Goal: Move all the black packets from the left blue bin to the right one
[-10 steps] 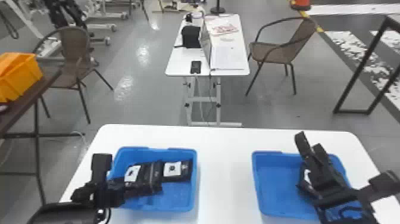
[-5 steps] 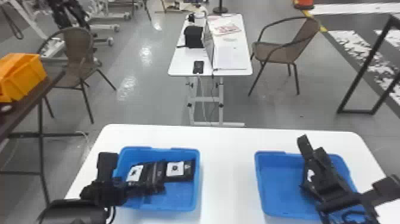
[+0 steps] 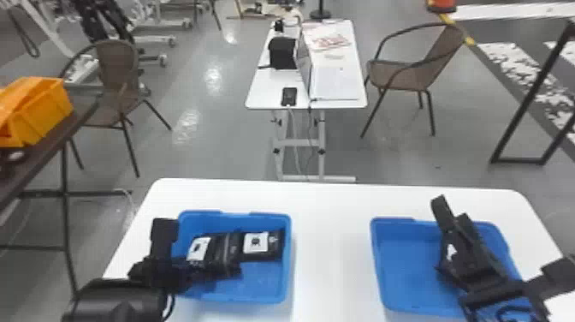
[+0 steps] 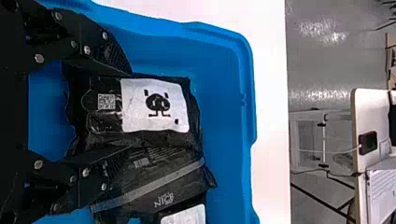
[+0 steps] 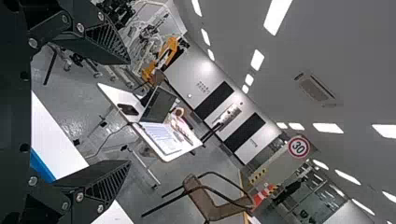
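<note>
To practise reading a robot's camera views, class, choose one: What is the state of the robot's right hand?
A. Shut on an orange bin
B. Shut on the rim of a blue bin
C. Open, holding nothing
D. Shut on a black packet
C: in the right wrist view the fingers of the right hand stand wide apart with nothing gripped between them, and the head view shows it at the right blue bin.

Glossy grey floor (image 3: 231, 150), brown chairs (image 3: 398, 77), narrow white table (image 3: 265, 92), pale wall (image 5: 201, 70), dark panels (image 5: 245, 130), ceiling lights (image 5: 278, 16)
</note>
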`<state>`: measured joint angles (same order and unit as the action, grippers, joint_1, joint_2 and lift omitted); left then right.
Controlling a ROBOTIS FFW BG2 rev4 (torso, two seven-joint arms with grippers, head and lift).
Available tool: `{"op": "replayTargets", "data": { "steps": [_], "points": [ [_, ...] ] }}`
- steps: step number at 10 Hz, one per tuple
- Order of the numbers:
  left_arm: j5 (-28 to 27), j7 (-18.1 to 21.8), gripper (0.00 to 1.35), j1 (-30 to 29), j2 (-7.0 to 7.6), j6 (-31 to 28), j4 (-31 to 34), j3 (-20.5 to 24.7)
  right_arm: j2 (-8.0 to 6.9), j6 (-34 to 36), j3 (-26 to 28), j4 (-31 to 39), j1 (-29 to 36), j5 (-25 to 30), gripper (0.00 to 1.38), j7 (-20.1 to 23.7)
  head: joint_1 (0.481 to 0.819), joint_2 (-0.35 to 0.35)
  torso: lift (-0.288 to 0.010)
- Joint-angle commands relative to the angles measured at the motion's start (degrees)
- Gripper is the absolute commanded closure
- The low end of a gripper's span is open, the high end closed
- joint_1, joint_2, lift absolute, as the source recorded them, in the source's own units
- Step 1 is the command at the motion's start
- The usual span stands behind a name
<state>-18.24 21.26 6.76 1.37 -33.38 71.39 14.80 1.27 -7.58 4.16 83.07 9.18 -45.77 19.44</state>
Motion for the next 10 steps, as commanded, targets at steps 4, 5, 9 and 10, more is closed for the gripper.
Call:
{"op": "replayTargets", "data": {
  "steps": [4, 5, 9, 10],
  "points": [
    [0.3, 0.8, 1.21, 0.1, 1.45, -1.2, 0.1, -1.4, -0.04, 0.3, -0.2, -0.2, 0.2, -0.9, 0.28, 0.1, 0.695, 0.091, 0.0],
    [-0.2, 5.1, 1.21, -1.1, 1.88, 1.7, 1.6, -1.2, -0.04, 0.4, -0.5, -0.2, 0.0, -0.9, 0.28, 0.2, 0.695, 0.088, 0.0],
    [4.5, 9.5, 1.21, -13.0, 0.39, 8.0, 24.6, -5.3, 0.57, 3.5, -0.7, 1.2, 0.1, 0.4, 0.28, 2.4, 0.695, 0.067, 0.0],
    [5.7, 12.2, 1.21, -11.9, 0.48, 12.3, 24.5, -7.4, 0.84, 4.7, -1.5, 1.4, -0.9, 1.4, 0.29, 3.6, 0.695, 0.048, 0.0]
  ]
}}
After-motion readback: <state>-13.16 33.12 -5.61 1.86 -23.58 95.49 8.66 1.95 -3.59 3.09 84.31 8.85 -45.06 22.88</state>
